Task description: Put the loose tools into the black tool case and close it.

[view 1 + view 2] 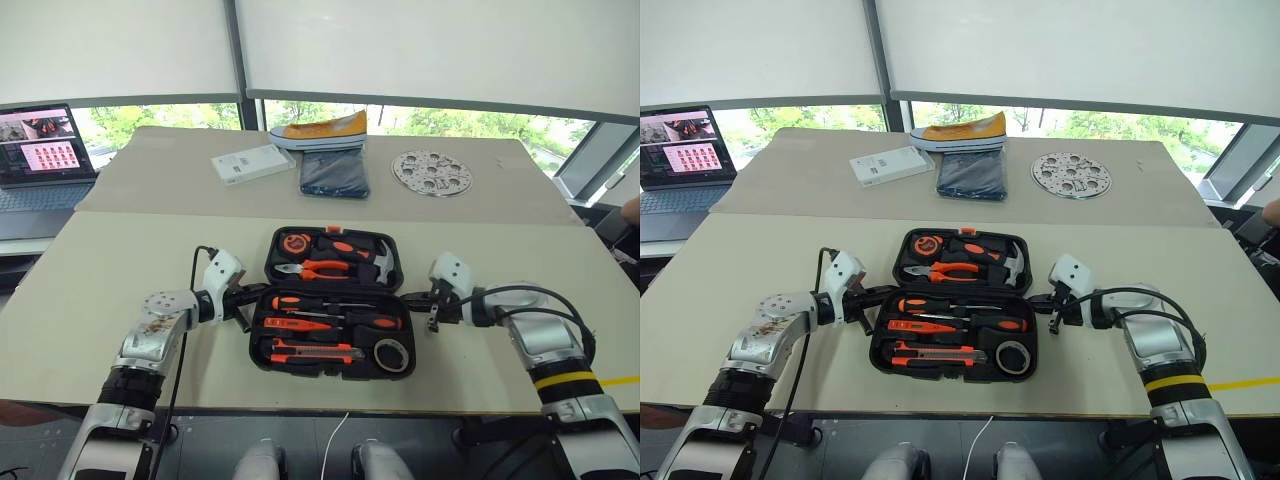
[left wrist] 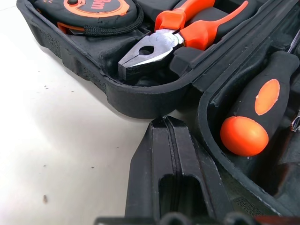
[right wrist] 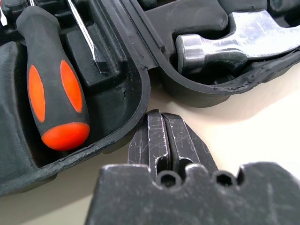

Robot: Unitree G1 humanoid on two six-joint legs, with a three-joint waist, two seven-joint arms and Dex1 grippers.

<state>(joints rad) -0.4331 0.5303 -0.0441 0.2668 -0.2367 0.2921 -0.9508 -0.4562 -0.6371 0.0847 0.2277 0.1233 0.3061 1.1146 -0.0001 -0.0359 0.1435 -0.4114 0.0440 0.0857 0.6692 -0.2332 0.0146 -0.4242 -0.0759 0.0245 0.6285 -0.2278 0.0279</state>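
The black tool case (image 1: 256, 343) lies open on the near table. Its near half holds two black-and-orange screwdrivers (image 1: 300, 302) (image 1: 375, 321), a slim orange screwdriver (image 1: 295, 323), the utility knife (image 1: 310, 351) and the grey tape roll (image 1: 391, 355). Pliers (image 1: 320, 268) and a hammer (image 1: 380, 260) sit in the far half. My left gripper (image 1: 257, 294) is shut and empty at the case's left side, its tip (image 2: 165, 123) by the hinge notch. On the opposite side my right gripper (image 1: 406, 296) is also shut and empty, its tip (image 3: 161, 115) close to the hinge.
On the far table are a white box (image 1: 252, 164), an orange shoe (image 1: 318, 130), a dark folded cloth (image 1: 334, 174) and a round metal disc (image 1: 431, 172). A laptop (image 1: 40, 150) stands at the far left. Bare tabletop lies on both sides of the case.
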